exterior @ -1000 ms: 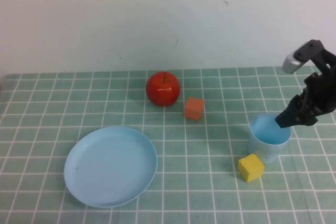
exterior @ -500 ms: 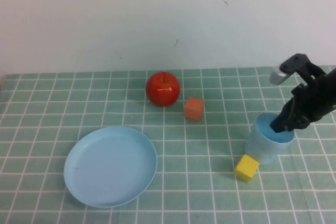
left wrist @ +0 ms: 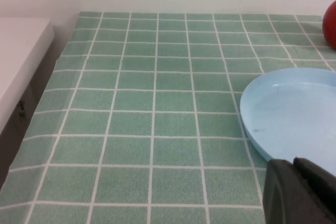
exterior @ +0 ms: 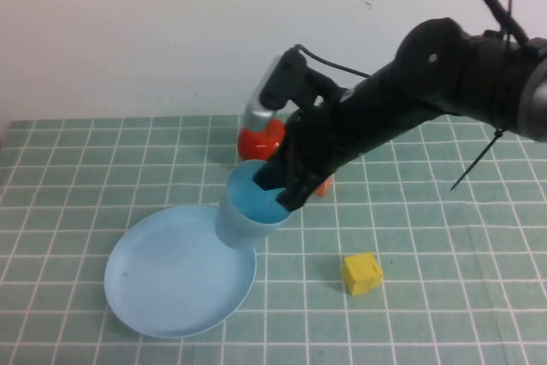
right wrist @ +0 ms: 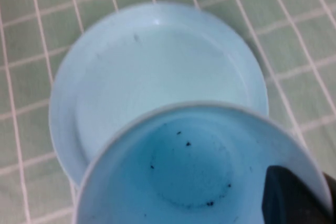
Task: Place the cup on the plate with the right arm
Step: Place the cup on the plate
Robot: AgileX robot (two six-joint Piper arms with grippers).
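The right gripper [exterior: 280, 184], jaws clamped on the rim of the cup [exterior: 248, 215], holds it at frame centre, over the upper right edge of the plate [exterior: 162, 284]. Released here, the cup could catch the rim and tip off. The left gripper [left wrist: 299, 192] sits lower right in its wrist view, beside the plate; its opening cannot be told.

Plastic ware, a checked cloth and matt black arm parts

The cup [exterior: 244, 215] and plate [exterior: 175, 275] look like smooth light blue plastic with a soft sheen, dark specks inside the cup; the counter [exterior: 444, 297] wears a green checked cloth, slightly wrinkled and faintly shiny; the apple [exterior: 256, 141] is glossy red; the yellow block [exterior: 361, 273] looks matt; the right pincer [exterior: 278, 187] is matt black, its camera housing [exterior: 261, 108] silvery.
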